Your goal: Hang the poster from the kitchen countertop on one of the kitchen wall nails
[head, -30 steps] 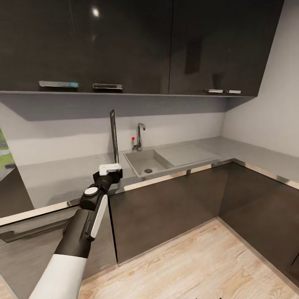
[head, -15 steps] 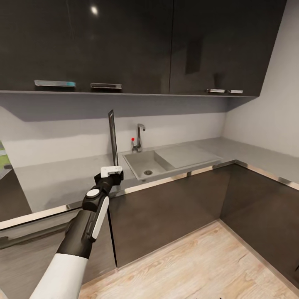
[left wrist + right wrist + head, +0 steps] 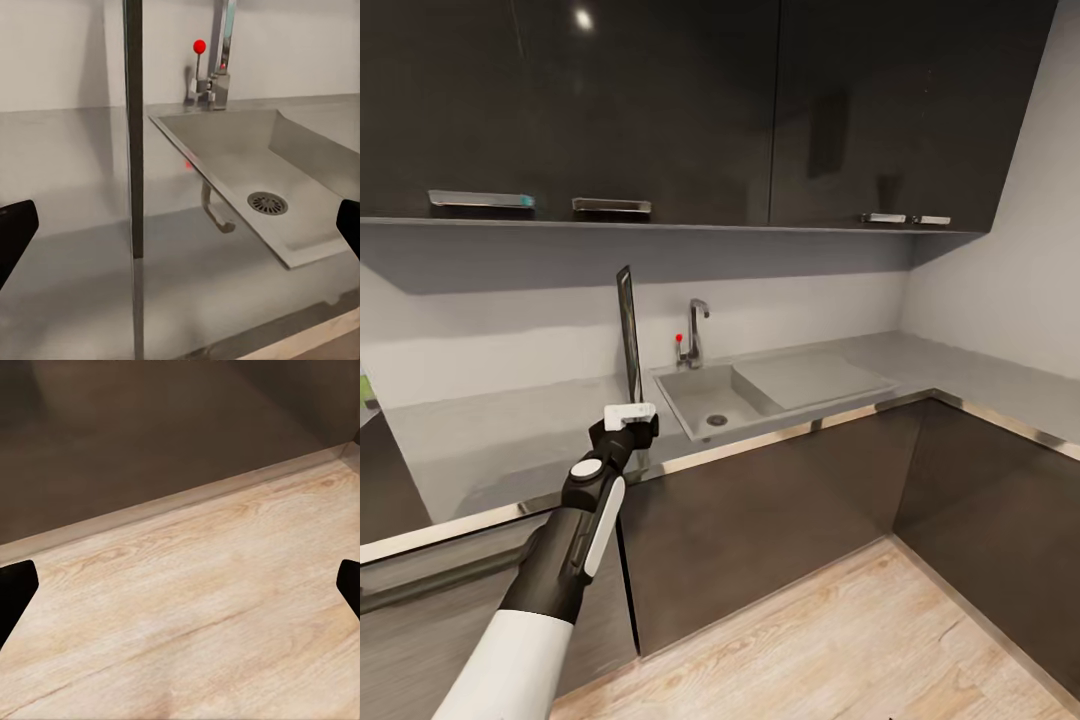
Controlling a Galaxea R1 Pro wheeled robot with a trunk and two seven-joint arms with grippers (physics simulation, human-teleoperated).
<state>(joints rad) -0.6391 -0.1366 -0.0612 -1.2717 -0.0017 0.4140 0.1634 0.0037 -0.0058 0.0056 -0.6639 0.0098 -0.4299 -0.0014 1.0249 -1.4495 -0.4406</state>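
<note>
Left gripper (image 3: 630, 413) nearer upright poster (image 3: 628, 332); fingers spread.

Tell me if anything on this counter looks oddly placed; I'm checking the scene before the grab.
One thing: the poster stands upright on its edge on the kitchen countertop, seen edge-on as a thin dark strip just beside the sink, with no visible support. The left gripper is open near its base. Nothing looks spilled or damaged.
</note>
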